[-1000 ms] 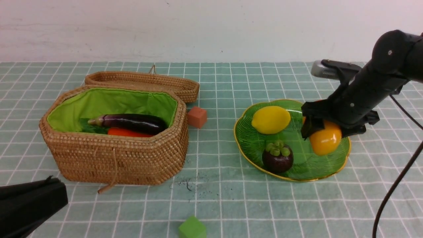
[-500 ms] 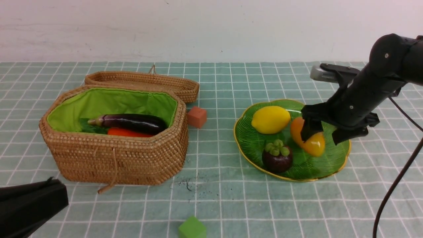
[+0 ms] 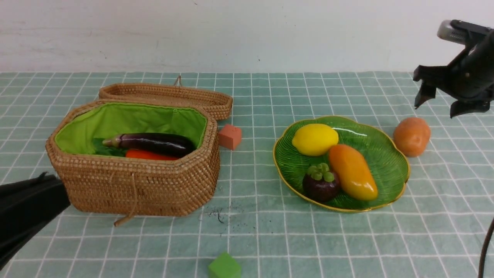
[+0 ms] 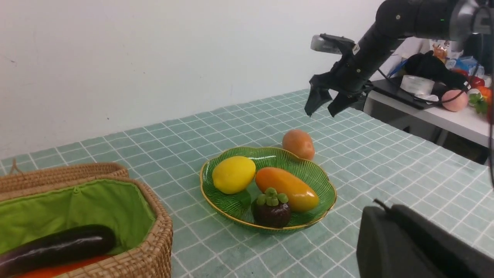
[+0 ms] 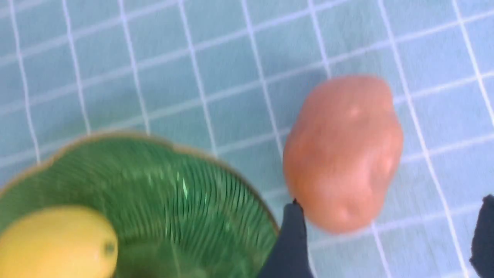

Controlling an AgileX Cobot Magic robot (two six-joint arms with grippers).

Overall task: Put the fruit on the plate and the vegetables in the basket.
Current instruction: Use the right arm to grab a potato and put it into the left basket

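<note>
The green plate (image 3: 386, 154) holds the lemon (image 3: 315, 139), the mango (image 3: 353, 172) and the mangosteen (image 3: 321, 183). The potato (image 3: 411, 136) lies on the cloth just right of the plate. The open wicker basket (image 3: 135, 185) holds the eggplant (image 3: 154, 142) and the carrot (image 3: 148, 155); no gourd shows. My right gripper (image 3: 436, 109) is open and empty, raised above and behind the potato; the right wrist view shows the potato (image 5: 343, 154) beyond its fingertips (image 5: 291, 231). My left gripper (image 3: 27, 208) is shut and empty, held high at the basket's front left.
The basket's lid (image 3: 166, 96) lies open behind it. A red cube (image 3: 230, 136) sits between basket and plate. A green cube (image 3: 224, 266) sits near the front edge. A side table with clutter (image 4: 432, 100) stands beyond the right arm.
My right gripper let go of the mango, which now lies flat on the plate. The gripper rose and moved right, uncovering the potato. My left gripper shifted up slightly.
</note>
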